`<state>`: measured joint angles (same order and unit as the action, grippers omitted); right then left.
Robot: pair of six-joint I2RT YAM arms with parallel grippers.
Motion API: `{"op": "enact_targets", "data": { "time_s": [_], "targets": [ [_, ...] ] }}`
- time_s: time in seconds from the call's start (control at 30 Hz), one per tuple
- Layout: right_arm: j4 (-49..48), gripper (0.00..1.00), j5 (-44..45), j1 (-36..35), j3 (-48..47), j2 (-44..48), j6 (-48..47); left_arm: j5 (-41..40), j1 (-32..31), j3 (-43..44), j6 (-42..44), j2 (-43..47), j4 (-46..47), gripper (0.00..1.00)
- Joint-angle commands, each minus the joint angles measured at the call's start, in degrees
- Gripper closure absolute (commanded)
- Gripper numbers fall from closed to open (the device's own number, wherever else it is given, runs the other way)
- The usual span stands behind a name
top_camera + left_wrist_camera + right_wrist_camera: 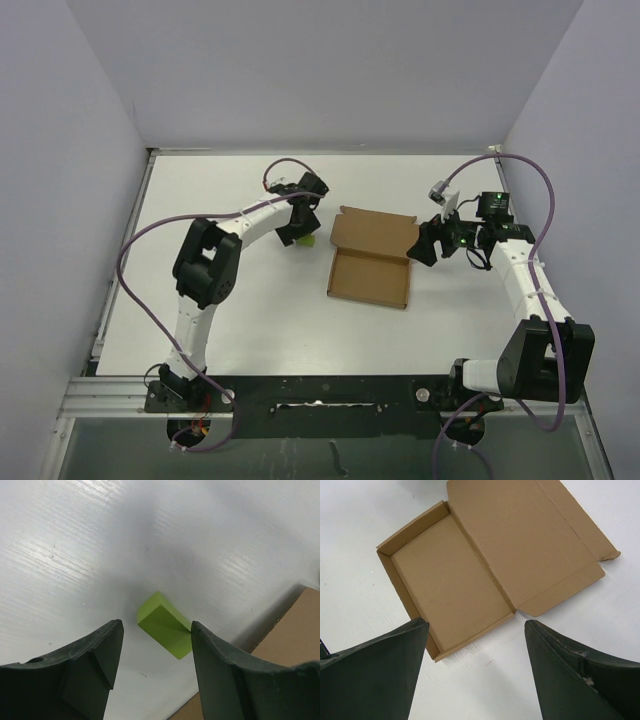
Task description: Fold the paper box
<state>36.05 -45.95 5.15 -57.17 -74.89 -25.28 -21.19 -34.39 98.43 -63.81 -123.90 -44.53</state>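
The brown paper box [370, 262] lies open in the middle of the white table, its shallow tray toward the front and its lid flat toward the back. The right wrist view shows the tray [447, 582] with raised walls and the lid [520, 540] with side flaps. My right gripper [425, 243] is open and empty, hovering just right of the box; in its wrist view [476, 625] the tray's near wall lies between the fingers. My left gripper [297, 232] is open at the box's left, above a small yellow-green block [165, 625], whose right end touches the right finger.
The yellow-green block [306, 240] sits on the table just left of the box's left side, near the fold between lid and tray. A corner of the box [295, 630] shows at the right of the left wrist view. White walls close in the table at the back and both sides.
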Motion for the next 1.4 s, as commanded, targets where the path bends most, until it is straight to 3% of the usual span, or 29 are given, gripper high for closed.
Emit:
{"op": "enact_targets", "data": {
  "time_s": [0.0, 0.07, 0.27, 0.4, 0.47, 0.57, 0.7, 0.8, 1.0, 1.23, 1.37],
  "targets": [
    [-1.8, 0.2, -1.1, -0.5, 0.0, 0.1, -0.9, -0.6, 0.2, 2.5, -0.4, -2.9, -0.6, 0.48],
    [-1.9, 0.2, -1.1, -0.5, 0.0, 0.1, -1.0, 0.3, 0.5, 2.0, 0.3, -3.0, 0.4, 0.55],
    [-1.8, 0.2, -1.2, -0.5, 0.0, 0.1, -1.0, 0.6, 0.7, 1.3, 0.7, -3.0, 1.3, 0.57],
    [-1.8, 0.2, -1.1, -0.5, 0.0, 0.1, -1.1, 0.6, 0.7, 0.2, 1.6, -2.1, 2.3, 0.7],
    [-1.7, 0.2, -1.2, -0.5, 0.0, 0.1, -1.1, 0.6, 0.6, -0.8, 3.0, -1.3, 3.9, 0.85],
    [-1.8, 0.2, -1.2, -0.6, 0.0, 0.1, -1.2, 1.0, 0.6, -3.0, 4.9, 0.5, 6.0, 0.96],
    [-1.7, 0.2, -1.2, -0.6, 0.0, 0.0, -1.2, 1.3, 0.3, -8.3, 9.9, 4.9, 11.4, 1.0],
    [-1.7, 0.2, -1.3, -0.7, 0.0, -0.1, -1.3, 2.8, -0.2, -16.2, 16.2, 10.7, 20.6, 1.0],
    [-1.7, 0.2, -1.1, -0.9, -0.1, -0.4, -1.4, 17.7, -0.1, -36.5, 37.9, 23.8, 48.2, 1.0],
    [-1.6, 0.2, -1.1, -0.9, 0.0, -0.5, -1.4, 38.6, 0.3, -43.4, 49.0, 27.9, 60.3, 1.0],
    [-1.6, 0.2, -1.2, -0.8, 0.0, -0.5, -1.4, 46.3, 0.2, -42.7, 53.0, 27.8, 61.1, 1.0]
  ]
}}
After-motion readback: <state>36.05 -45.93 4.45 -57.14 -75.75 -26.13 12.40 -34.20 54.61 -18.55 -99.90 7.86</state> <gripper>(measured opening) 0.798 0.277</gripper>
